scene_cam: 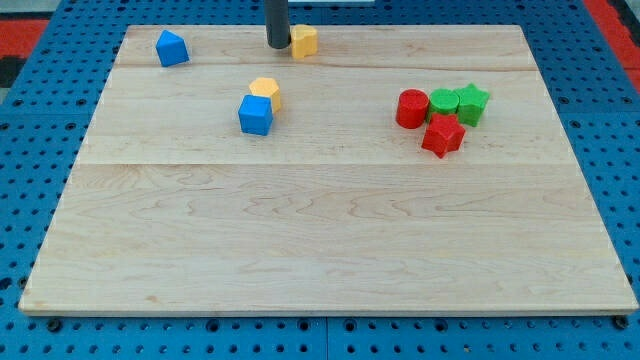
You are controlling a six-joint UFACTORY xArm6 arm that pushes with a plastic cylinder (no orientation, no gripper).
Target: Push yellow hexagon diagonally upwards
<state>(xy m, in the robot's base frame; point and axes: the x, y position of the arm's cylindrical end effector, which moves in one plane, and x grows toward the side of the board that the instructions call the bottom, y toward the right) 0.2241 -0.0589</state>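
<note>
Camera view: wooden board (330,250) lying on a blue pegboard surface (620,150), filling most of the frame. Near the view's top, slightly left of centre, my tip (277,46) at the end of a straight dark rod, resting on the board with nothing gripped or held, being a plain rod with no jaws to open or close. Touching the tip's right side, or just beside it, a yellow block (304,41), shape hard to make out, close to the board's top edge. Below and a little left, a yellow hexagon (265,91) nearer the board's middle-left, well apart from the tip. Pressed against the hexagon's lower-left side, a blue cube-like block (256,115). At the top-left corner area, a second blue block (172,48), pentagon-like in outline, standing alone. On the view's right, a tight cluster: red cylinder (411,108) at the left, green block (443,102) beside it, green star-like block (472,103) at the right end, and a red star-like block (442,136) just below, touching the two above.
</note>
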